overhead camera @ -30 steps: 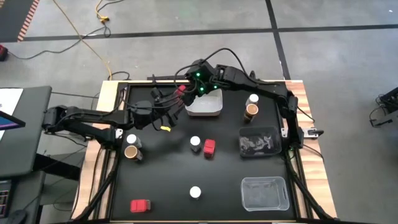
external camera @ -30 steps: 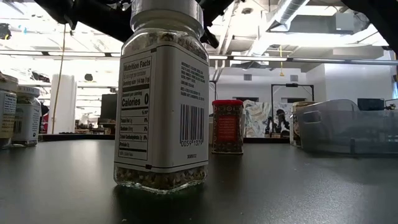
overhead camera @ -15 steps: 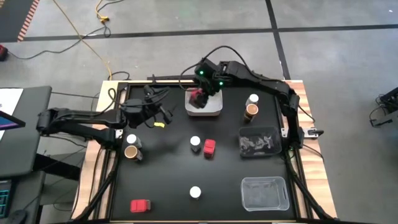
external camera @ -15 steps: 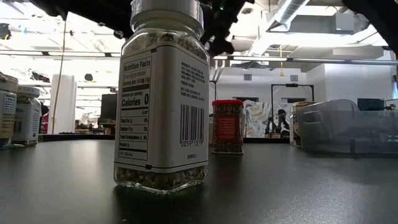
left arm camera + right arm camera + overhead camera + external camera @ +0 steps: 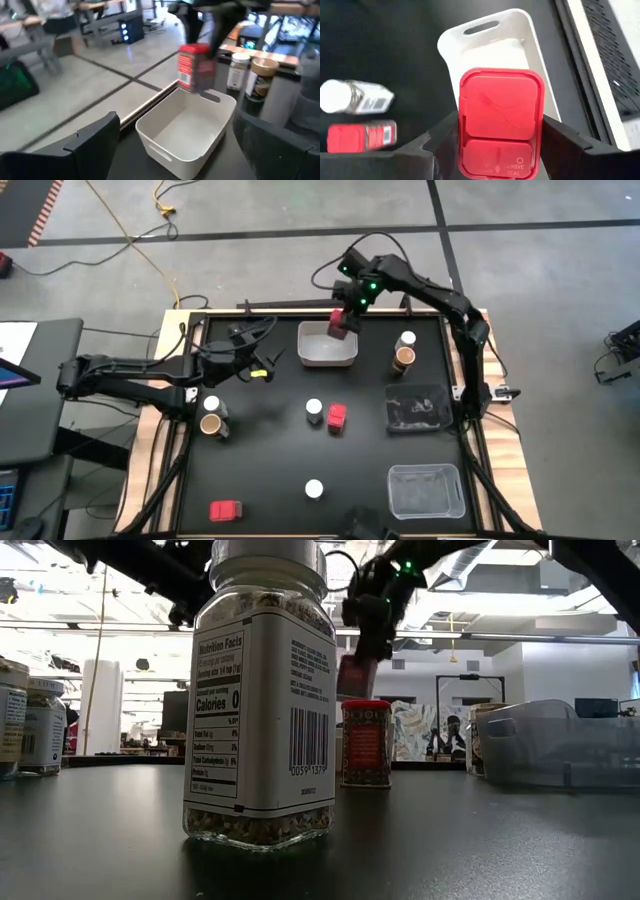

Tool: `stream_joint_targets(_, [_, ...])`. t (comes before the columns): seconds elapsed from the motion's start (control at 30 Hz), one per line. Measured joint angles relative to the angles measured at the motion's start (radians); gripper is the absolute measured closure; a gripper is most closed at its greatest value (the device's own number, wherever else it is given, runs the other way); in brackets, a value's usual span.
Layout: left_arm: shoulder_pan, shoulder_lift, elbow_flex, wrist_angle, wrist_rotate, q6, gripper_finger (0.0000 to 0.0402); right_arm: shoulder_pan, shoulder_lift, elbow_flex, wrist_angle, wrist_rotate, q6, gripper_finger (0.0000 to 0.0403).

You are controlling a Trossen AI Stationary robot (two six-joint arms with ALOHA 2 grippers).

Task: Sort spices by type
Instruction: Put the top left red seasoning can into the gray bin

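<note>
From above, the right tool (image 5: 343, 321) is seen in the upper middle of the frame, closed on a red box (image 5: 342, 326) held over the far edge of the white bin (image 5: 327, 358). The left tool (image 5: 262, 366) is seen just left of the bin, above the black counter (image 5: 270, 470); how far it is open cannot be told here. A second red box (image 5: 336, 417) is stood at the center beside a white-lidded jar (image 5: 314, 410). A third red box (image 5: 226, 510) is laid at the lower left. Two jars (image 5: 211, 416) are placed at the left and two more (image 5: 405, 349) right of the bin.

In the low view, a big jar (image 5: 262, 700) is seen up close at the center. The held box (image 5: 355, 674) is hung in the air well beyond another red box (image 5: 366, 743).

In the left wrist view, the left tool's fingers (image 5: 92, 137) are spread wide with nothing between them. The held box (image 5: 195, 67) is seen over the bin (image 5: 186, 131).

In the right wrist view, the box (image 5: 500, 122) is gripped between the fingers (image 5: 442, 137), over the bin (image 5: 492, 37).
</note>
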Motion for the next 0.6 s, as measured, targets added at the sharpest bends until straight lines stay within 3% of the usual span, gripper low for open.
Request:
stream_joint_targets(0.27, [0.041, 0.0, 0.0, -0.032, -0.028, -0.105, 0.003, -0.017, 0.001, -0.147, 0.124, -0.019, -0.16, 0.0153])
stream_joint_targets(0.6, [0.053, 0.0, 0.0, -0.032, -0.029, -0.146, 0.003, 0.018, 0.011, -0.213, 0.212, 0.034, -0.306, 0.0153])
